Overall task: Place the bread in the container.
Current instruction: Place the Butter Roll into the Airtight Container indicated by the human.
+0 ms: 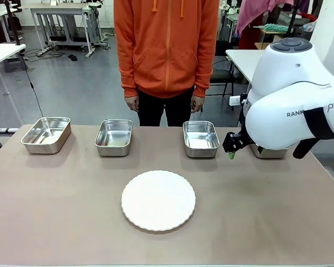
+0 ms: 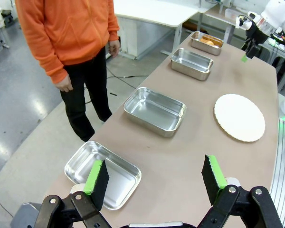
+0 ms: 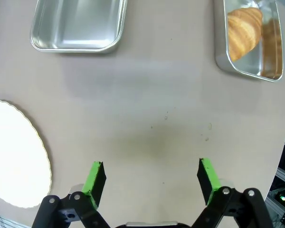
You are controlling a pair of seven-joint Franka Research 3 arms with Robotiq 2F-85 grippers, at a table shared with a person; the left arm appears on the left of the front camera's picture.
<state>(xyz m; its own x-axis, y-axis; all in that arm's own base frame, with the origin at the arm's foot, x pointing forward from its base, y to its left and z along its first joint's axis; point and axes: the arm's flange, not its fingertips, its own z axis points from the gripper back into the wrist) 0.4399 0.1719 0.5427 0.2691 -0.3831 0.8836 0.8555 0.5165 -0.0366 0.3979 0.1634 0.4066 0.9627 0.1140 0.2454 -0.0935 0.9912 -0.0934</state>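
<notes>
Right hand (image 3: 151,176) hangs wide open and empty over bare tabletop (image 3: 147,118). Beyond it, the bread (image 3: 243,32) lies inside the end container (image 3: 221,59), long axis along the tin. Left hand (image 2: 154,180) gapes too, empty trays (image 2: 154,112) and white plate (image 2: 239,117) beyond.

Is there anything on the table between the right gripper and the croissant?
No. In the right wrist view, bare tabletop lies between the open right gripper and the croissant, which sits inside a steel tray.
</notes>
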